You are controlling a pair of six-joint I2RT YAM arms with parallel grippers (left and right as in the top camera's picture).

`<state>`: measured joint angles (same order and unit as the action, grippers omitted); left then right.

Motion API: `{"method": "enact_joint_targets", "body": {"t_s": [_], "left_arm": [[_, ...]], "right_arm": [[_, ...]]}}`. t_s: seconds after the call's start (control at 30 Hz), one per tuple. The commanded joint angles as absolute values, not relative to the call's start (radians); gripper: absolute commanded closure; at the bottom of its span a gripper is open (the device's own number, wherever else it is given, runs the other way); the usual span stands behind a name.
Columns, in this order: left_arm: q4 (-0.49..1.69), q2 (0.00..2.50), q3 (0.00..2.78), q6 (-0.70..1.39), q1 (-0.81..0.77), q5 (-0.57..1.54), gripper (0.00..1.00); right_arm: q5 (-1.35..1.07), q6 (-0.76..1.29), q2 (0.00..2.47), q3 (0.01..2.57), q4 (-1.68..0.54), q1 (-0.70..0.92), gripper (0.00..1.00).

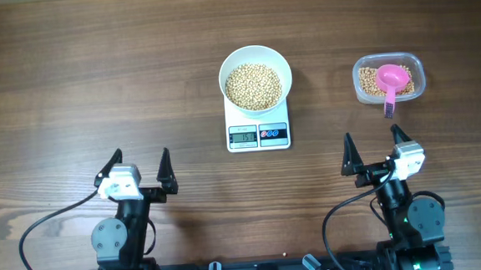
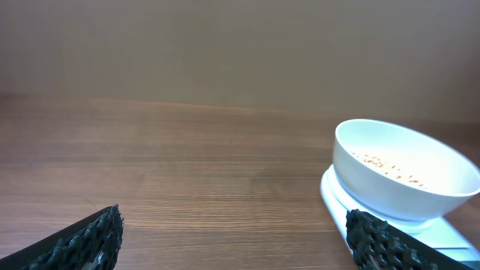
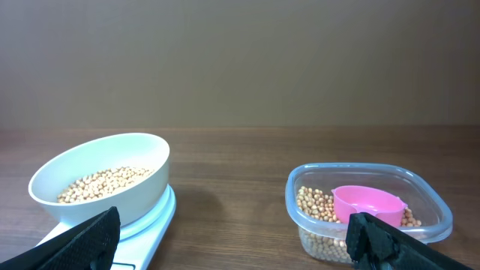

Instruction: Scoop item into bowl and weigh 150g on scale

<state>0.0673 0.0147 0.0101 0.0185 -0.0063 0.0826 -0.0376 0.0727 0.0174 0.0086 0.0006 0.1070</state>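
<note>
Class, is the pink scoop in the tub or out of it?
In. The scoop rests on the beans inside the tub, handle poking over the near rim.

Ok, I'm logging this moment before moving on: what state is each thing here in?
bowl: upright on the scale, partly filled with beans.
beans: some in the bowl, some in the tub.
scale: display showing digits, too small to read.
tub: open, no lid, holding beans and the scoop.
scoop: lying in the tub, handle over its rim.
left gripper: open, empty.
right gripper: open, empty.
</note>
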Motion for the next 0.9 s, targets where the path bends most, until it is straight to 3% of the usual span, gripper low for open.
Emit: {"method": "enact_joint_targets", "body": {"t_s": [0.0, 0.87], "left_arm": [[0.077, 0.002, 0.006, -0.049, -0.003, 0.023, 0.00], [0.076, 0.003, 0.006, -0.038, -0.004, 0.010, 0.00]], "right_arm": [[-0.054, 0.055, 0.004, 0.005, 0.002, 0.111, 0.00], [-0.054, 0.055, 0.004, 0.005, 0.002, 0.111, 0.00]]}}
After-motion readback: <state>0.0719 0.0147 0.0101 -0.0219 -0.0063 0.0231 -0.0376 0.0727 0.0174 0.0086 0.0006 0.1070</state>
